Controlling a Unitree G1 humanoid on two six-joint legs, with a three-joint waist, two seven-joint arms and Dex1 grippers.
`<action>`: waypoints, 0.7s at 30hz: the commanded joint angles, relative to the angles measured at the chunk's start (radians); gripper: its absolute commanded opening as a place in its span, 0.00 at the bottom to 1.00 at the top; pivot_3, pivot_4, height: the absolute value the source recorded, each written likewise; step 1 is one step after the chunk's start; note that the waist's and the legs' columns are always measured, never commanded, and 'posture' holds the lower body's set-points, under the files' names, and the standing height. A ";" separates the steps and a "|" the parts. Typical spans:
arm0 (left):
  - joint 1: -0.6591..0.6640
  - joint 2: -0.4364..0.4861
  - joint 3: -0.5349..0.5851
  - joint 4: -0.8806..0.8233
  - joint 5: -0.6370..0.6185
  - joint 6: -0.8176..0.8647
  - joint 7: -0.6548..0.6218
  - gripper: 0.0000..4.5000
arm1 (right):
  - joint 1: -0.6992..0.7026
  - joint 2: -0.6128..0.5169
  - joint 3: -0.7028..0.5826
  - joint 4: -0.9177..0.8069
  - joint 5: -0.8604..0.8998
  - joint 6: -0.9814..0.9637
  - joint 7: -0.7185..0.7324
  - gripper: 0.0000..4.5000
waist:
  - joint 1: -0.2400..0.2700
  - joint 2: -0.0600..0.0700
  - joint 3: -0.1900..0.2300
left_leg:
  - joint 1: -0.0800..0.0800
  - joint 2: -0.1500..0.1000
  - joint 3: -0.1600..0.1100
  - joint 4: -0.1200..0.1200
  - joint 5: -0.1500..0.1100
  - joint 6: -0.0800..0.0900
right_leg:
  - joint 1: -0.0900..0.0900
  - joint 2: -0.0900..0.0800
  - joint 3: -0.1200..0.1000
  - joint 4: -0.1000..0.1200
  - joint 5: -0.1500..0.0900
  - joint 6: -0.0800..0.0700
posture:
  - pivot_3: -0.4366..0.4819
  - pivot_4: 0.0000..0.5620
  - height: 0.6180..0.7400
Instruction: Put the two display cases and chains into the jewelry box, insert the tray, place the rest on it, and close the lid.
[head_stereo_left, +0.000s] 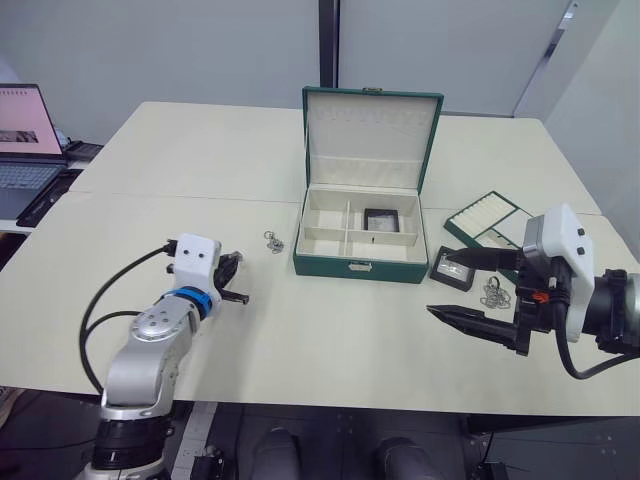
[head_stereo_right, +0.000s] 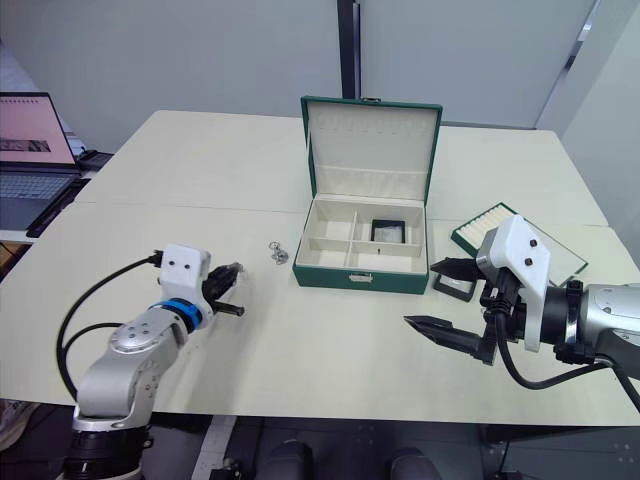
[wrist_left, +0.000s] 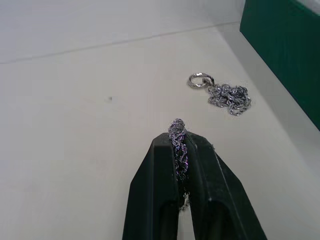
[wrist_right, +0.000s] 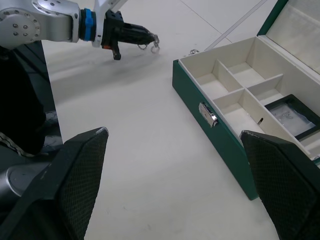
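table: wide bare top ahead of the box, plenty of room to move
jewelry box: mid-table, lid upright so compartments are reachable from above
tray: right of box, parked out until the lower items are in
display cases: one in rear right compartment; other on table just right of box
right gripper: spread wide, empty, near the outside case
left gripper: clenched on a chain
second chain: loose, left of box
third chain: beside the outside case
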 joint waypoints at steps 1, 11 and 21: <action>-0.006 0.046 0.045 -0.135 -0.032 0.079 -0.018 0.01 | -0.004 -0.001 -0.030 0.003 -0.012 -0.022 0.013 1.00 | 0.000 -0.001 0.001 | 0.000 0.000 0.000 0.000 0.000 0.000 | 0.000 0.000 0.000 0.000 0.000 0.000 | 0.48 0.27 1.00; -0.128 0.173 0.084 -0.304 -0.164 0.317 -0.095 0.01 | -0.005 -0.003 -0.055 0.055 -0.056 -0.036 0.065 1.00 | 0.000 -0.003 0.003 | 0.000 0.000 0.000 0.000 0.000 0.000 | 0.000 0.000 0.000 0.000 0.000 0.000 | 0.48 0.27 1.00; -0.398 0.196 -0.042 -0.213 -0.214 0.414 -0.132 0.01 | -0.010 0.008 -0.057 0.070 -0.099 -0.047 0.080 1.00 | 0.001 -0.007 0.007 | 0.000 0.000 0.000 0.000 0.000 0.000 | -0.001 0.000 0.000 -0.001 0.000 0.000 | 0.48 0.27 1.00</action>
